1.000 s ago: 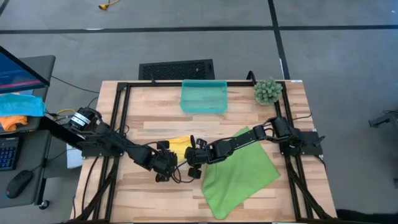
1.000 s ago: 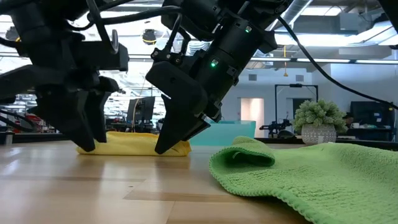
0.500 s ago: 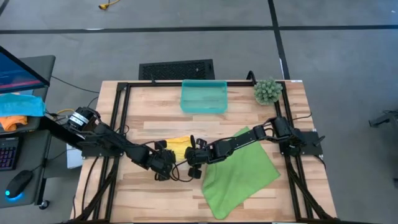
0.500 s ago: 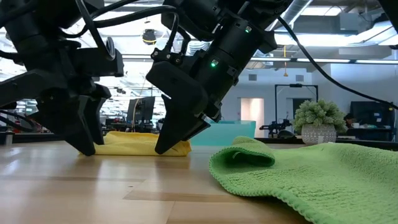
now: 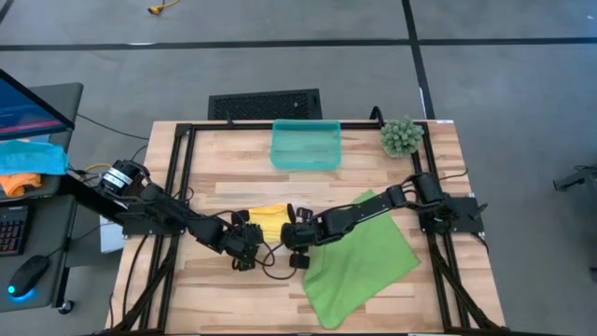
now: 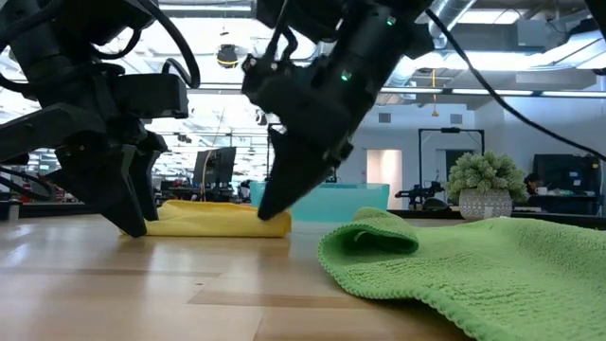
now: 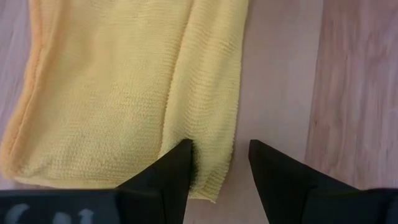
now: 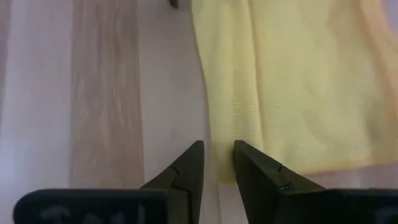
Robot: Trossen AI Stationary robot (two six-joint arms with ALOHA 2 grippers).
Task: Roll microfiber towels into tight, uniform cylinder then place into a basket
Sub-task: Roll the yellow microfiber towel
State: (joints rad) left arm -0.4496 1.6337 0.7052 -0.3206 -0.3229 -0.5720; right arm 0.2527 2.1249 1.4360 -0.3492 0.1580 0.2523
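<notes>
The yellow towel (image 5: 270, 217) lies flat on the table, part folded, with a doubled strip (image 7: 205, 112) along its near side. My left gripper (image 7: 217, 168) stands open at the towel's near left corner, its fingers astride that strip's end. My right gripper (image 8: 217, 165) is narrowly open at the near right corner, with the towel's near edge (image 8: 214, 168) showing in the gap. The larger green towel (image 5: 359, 261) lies spread to the right, one corner turned over (image 6: 379, 232). The teal basket (image 5: 306, 145) stands at the far middle. My left gripper comes slanting down from the near left. One fingertip (image 7: 180, 162) is over the doubled strip (image 7: 199, 155) near the corner; the other (image 7: 264, 165) is over bare wood beside the towel's edge. The towel lies flat on the table. My right gripper slants down from the near right. One fingertip (image 8: 249, 165) is over the towel's corner (image 8: 261, 155), and the other (image 8: 193, 165) over bare wood. I cannot tell whether it touches the cloth, which lies flat.
A small potted plant (image 5: 401, 136) stands at the far right corner. A black vented panel (image 5: 264, 103) lies on the floor beyond the far edge. A desk with a blue cloth (image 5: 28, 159) stands left of the table. Bare wood shows along the near left.
My left gripper has sunk a little and rolled at the yellow towel's left end. My right gripper has risen slightly, rolled, and stayed at the towel's near right corner. The yellow towel has stayed where it was.
</notes>
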